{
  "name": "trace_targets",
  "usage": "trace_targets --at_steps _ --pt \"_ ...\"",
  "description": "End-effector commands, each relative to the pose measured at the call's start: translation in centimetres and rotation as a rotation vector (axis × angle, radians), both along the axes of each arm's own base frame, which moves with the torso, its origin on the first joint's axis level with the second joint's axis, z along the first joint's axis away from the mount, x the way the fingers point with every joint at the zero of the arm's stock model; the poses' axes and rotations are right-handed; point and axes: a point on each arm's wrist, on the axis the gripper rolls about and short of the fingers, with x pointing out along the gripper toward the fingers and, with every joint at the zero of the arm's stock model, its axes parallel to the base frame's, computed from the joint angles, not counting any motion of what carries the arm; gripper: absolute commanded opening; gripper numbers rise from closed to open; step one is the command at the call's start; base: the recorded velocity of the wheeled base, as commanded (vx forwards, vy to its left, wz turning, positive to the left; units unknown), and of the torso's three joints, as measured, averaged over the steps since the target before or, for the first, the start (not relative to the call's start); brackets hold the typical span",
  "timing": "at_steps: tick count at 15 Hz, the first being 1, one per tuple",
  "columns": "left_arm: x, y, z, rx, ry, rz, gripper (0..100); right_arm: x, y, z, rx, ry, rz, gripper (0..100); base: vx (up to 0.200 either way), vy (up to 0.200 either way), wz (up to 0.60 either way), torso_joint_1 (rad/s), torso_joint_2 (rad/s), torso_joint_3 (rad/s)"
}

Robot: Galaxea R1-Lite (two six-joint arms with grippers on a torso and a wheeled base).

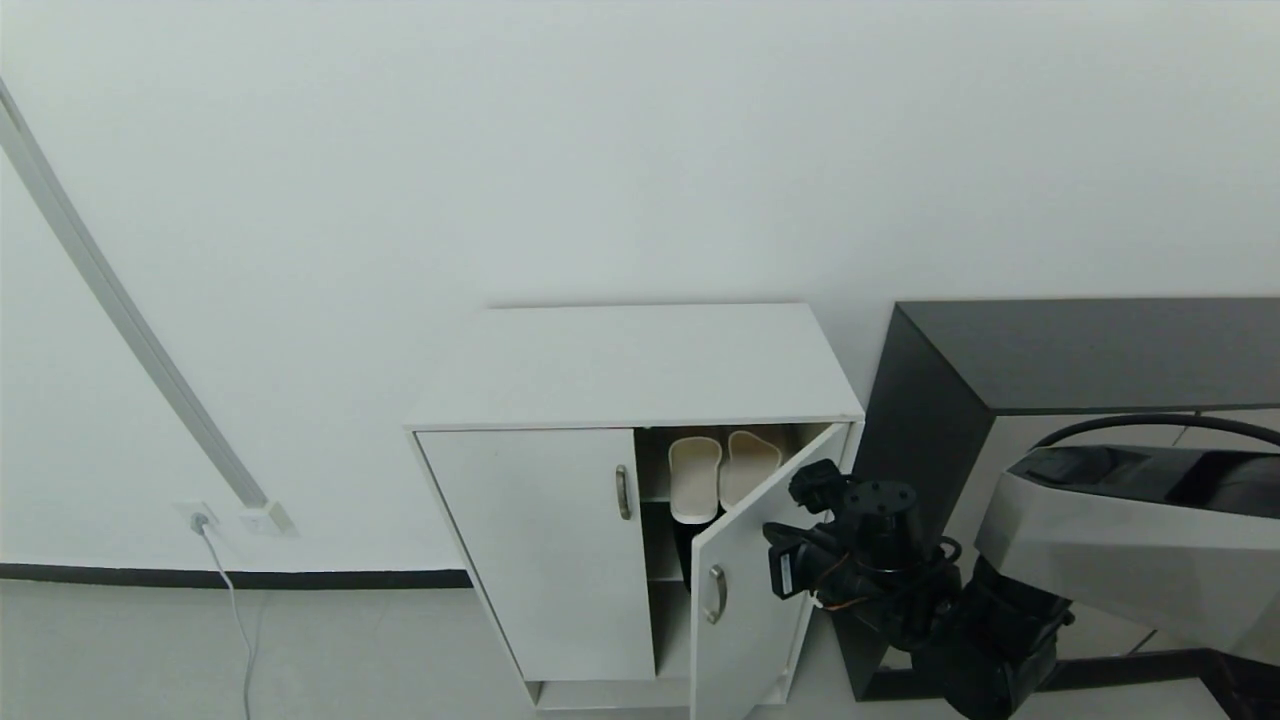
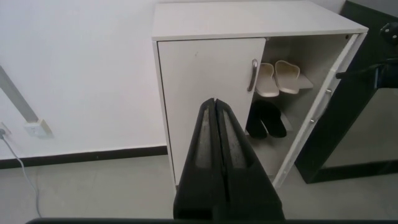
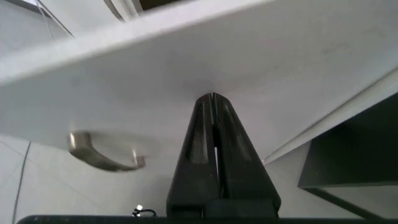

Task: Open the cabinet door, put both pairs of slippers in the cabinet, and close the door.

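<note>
Head view suggests the closing step: the beige foam slippers [image 1: 722, 472] and black slippers [image 2: 266, 119] lie inside the white wooden cabinet [image 1: 620, 370], and the right gripper [image 3: 214, 101] (fingers together, holding nothing) touches the cabinet's half-open white right door [image 1: 740, 610], which now needs a steady push until flush.

RIGHT ARM, CLOSE UP: The robot's right arm [image 1: 1130, 540] wears a smooth silver-grey shell topped by a glossy black panel [image 1: 1150, 475], with a black cable [image 1: 1150, 420] arching over it. Toward the wrist the casing turns matte black and blocky, with stacked round joints. They carry a small boxy module [image 1: 790, 570] with a white label, and thin orange and red wires [image 1: 835, 603] loop beneath it. From its wrist camera, the right end effector [image 3: 213, 98] is a pair of long black fingers [image 3: 199, 143] tapering to a rounded tip, with greyish faces and a narrow seam between them. The left end effector [image 2: 214, 102] has the same black wedge-shaped build, widening to a broad dark base.
</note>
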Motion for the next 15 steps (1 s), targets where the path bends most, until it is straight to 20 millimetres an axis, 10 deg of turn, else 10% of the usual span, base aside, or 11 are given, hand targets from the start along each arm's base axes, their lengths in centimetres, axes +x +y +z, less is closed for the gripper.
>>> trace_targets --at_steps 1,15 --pt "0.0 0.0 0.0 0.0 0.001 0.0 0 1.0 0.5 -1.2 -0.003 0.003 -0.004 0 0.0 0.0 0.0 0.0 0.0 0.0" --pt "0.0 0.0 0.0 -0.006 0.002 0.004 0 5.9 1.7 -3.8 0.03 -0.062 -0.061 0 0.0 0.0 0.0 0.0 0.0 0.0"
